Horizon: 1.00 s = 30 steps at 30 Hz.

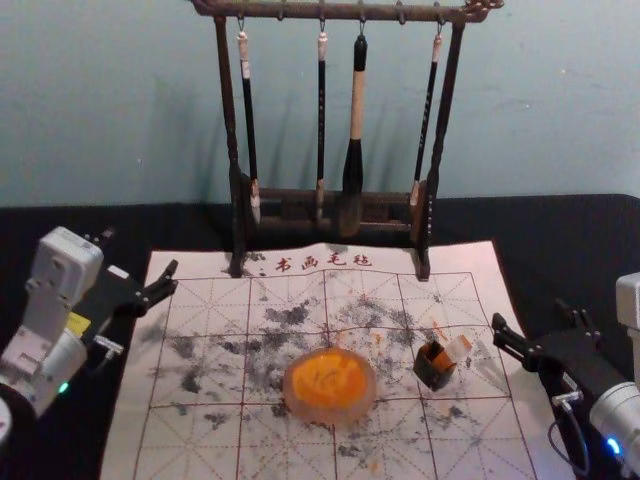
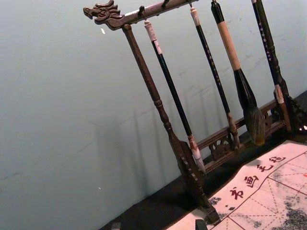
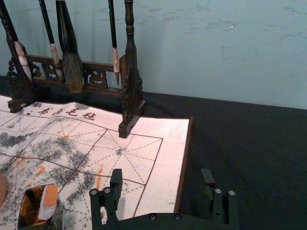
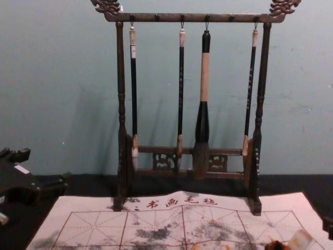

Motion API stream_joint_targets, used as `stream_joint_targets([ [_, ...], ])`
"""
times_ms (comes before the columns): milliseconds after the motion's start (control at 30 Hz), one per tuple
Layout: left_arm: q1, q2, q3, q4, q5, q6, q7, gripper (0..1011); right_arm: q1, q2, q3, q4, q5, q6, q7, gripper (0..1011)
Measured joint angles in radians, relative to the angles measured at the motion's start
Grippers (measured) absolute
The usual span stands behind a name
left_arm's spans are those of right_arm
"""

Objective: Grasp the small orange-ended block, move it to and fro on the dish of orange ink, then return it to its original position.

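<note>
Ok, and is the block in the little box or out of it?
In, leaning: the block's lower part is down inside the box, and its upper end pokes out past the rim.

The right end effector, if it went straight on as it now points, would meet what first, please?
Probably the wall: the line looks free over the calligraphy mat, beside the brush rack, though how low the right end effector sits is unclear.

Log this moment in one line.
Block leaning in dark holder | ink dish untouched | left pincer open, empty, by mat's left | right pincer open, empty, by mat's right
</note>
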Motion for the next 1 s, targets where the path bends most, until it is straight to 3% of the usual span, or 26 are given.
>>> stream_joint_targets([
  [1000, 0.000, 0.000, 0.000, 0.000, 0.000, 0.000, 0.000, 1001, -0.001, 0.002, -0.003, 0.000, 0.000, -0.003, -0.003, 1000],
])
